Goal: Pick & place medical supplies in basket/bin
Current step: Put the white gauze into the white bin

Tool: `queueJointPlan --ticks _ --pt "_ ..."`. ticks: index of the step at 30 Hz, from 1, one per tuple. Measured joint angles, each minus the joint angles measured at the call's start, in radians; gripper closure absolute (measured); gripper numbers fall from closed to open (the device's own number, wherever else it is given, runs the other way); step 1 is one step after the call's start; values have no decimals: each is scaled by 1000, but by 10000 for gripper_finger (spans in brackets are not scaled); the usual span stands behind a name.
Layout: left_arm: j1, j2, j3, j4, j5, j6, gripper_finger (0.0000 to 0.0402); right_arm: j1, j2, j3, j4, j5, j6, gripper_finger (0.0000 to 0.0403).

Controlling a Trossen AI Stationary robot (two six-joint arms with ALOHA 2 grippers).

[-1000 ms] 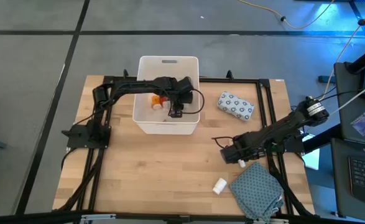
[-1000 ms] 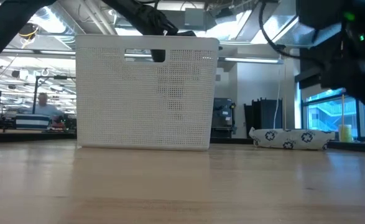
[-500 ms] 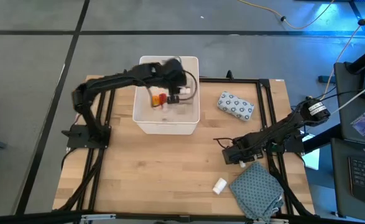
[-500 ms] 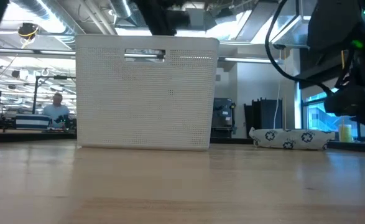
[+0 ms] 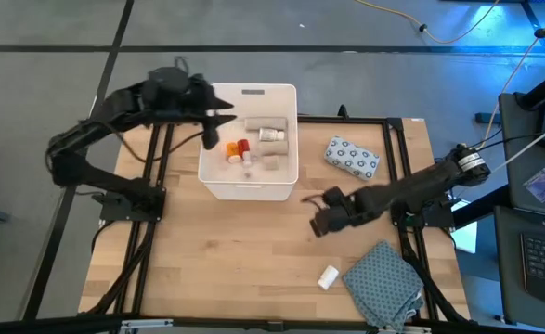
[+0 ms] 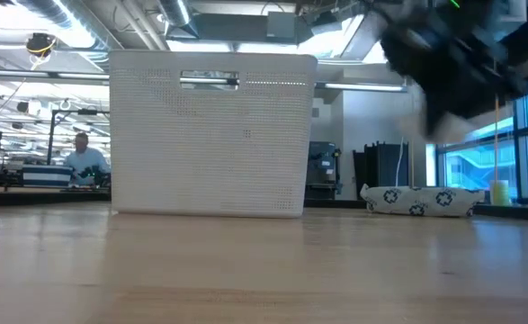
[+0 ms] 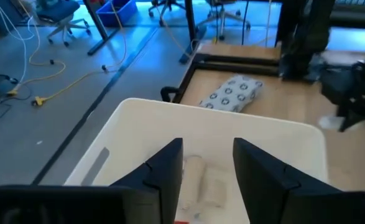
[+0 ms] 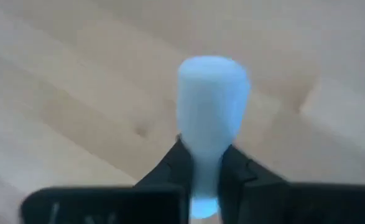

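Note:
The white bin [image 5: 218, 182] stands at the table's far middle and shows in the low view [image 6: 212, 135]. It holds a red bottle [image 5: 241, 147], a white bottle [image 5: 270, 134] and a greyish box [image 5: 270, 160]. My left gripper [image 5: 218, 119] hovers open and empty over the bin's left wall [image 7: 219, 124]. My right gripper [image 5: 318, 215] is right of the bin, near the table's middle, shut on a small white bottle-like item [image 8: 212, 106]. A white blue-dotted soft pack [image 5: 353, 156] lies right of the bin. Another small white bottle [image 5: 328, 276] lies near the front edge. My right gripper pinches the white item's narrow end [image 8: 206, 163] between its two fingers [image 8: 171, 167]. The item's wider rounded end [image 8: 212, 87] sticks out past the fingertips, over the wooden table top. In the low view the gripper is well above the table.
A grey-teal patterned cloth [image 5: 383, 283] lies at the front right corner beside the loose white bottle. A black frame [image 5: 397, 125] runs round the table's edges. The soft pack also shows in the low view [image 6: 421, 200]. A person sits far off in the room.
My left gripper has come up out of the bin and drawn back toward the table's left edge, now over the bin's left wall. My right gripper has gone from near the cloth toward the table's left and the bin, rising, with the white item in its fingers.

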Motion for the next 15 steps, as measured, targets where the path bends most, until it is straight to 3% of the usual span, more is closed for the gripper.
queueJointPlan --ticks 4,7,12,15 --pt "0 -68 -34 0 9 -39 269 -88 -1 248 -157 90 -236 367" --pt "0 -102 -70 1 8 -41 268 -166 -2 426 -178 147 -447 369" --pt "0 -123 -115 -21 -11 -65 270 -317 8 631 -10 170 -817 369" --pt "0 -128 -143 -23 -17 -67 272 -414 44 699 135 92 -1013 367"
